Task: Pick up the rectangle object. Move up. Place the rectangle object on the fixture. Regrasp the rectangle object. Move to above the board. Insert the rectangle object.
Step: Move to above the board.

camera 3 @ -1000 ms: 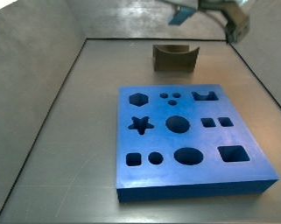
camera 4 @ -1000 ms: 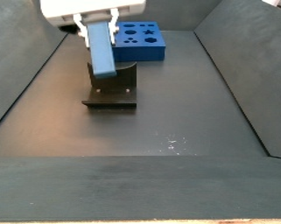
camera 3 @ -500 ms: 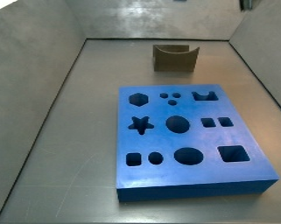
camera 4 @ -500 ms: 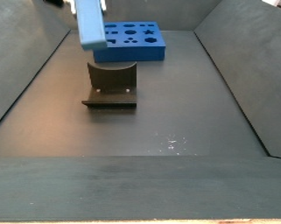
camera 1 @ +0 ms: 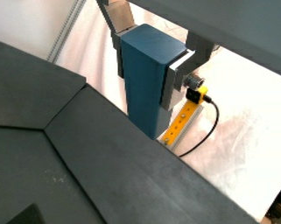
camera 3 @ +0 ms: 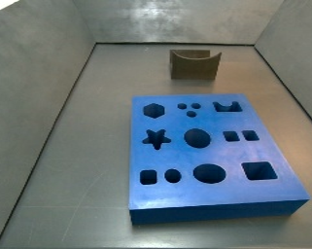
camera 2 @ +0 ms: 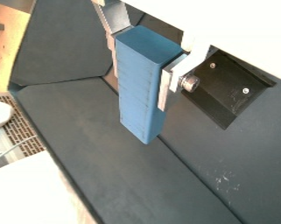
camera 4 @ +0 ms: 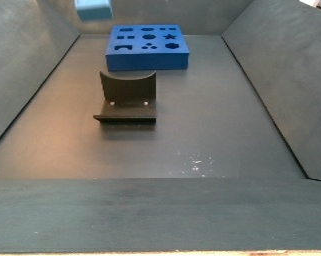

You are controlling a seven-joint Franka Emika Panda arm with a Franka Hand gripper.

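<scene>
My gripper [camera 1: 146,66] is shut on the rectangle object [camera 1: 143,96], a blue-grey bar held tilted between the silver finger plates; both wrist views show it [camera 2: 136,101]. It hangs high above the floor. In a side view only the bar's lower end [camera 4: 93,9] shows at the top edge, up and left of the fixture [camera 4: 127,98]. The fixture also shows in a wrist view [camera 2: 234,83], beside and below the bar, as a black plate with screws. The blue board [camera 3: 175,159] with dark cut-outs lies flat and shows in both side views [camera 4: 147,62].
Grey sloping walls [camera 3: 42,107] enclose the dark floor [camera 4: 190,140]. A yellow perforated strip and black cable [camera 1: 184,122] show against a pale surface outside the enclosure, beside the bar in a wrist view.
The gripper has risen with the bar, leaving one side view completely; in the other only the bar's lower end remains at the top edge. Board and fixture have not moved.
</scene>
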